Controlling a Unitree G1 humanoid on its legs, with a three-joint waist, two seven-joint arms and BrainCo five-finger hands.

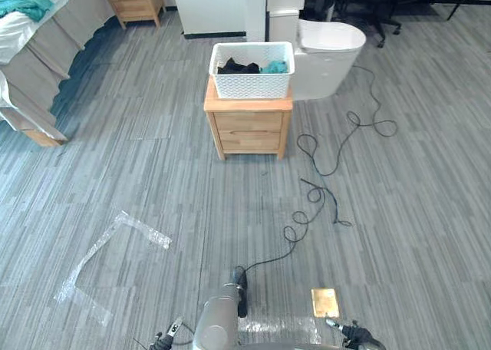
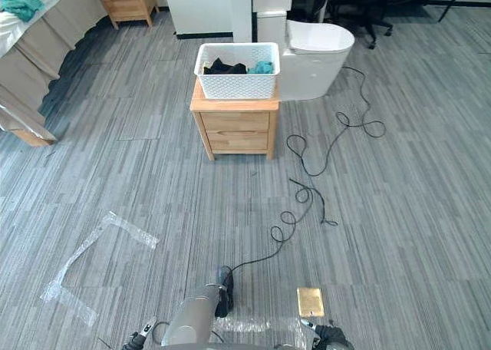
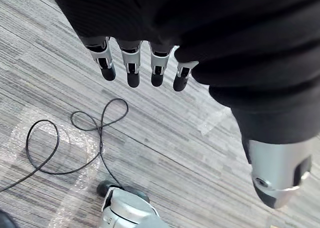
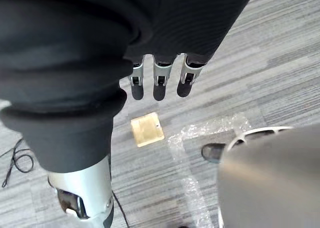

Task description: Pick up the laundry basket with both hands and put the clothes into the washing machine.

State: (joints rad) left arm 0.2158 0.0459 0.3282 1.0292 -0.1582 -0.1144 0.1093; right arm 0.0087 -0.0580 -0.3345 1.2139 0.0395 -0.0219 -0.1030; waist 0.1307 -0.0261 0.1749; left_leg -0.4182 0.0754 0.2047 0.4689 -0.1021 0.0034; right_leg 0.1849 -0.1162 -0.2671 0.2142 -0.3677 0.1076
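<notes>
Our left hand (image 3: 131, 70) and right hand (image 4: 160, 83) hang with fingers straight, holding nothing. A bed (image 1: 34, 39) edges the far left. Well ahead across open floor (image 1: 192, 204), the laundry basket (image 1: 252, 86) of clothes (image 1: 238, 67) sits on a nightstand (image 1: 249, 131), with a white rounded unit (image 1: 326, 54) just right

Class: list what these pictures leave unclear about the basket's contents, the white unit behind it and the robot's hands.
- Eye views: the laundry basket wall hides everything under a black garment and a teal garment; count unknown.
- White rounded unit: the basket overlaps its left edge; whether it has a door cannot be told.
- Left hand and right hand: straight-fingered in wrist views, cut off by the eye views' bottom edge.
</notes>
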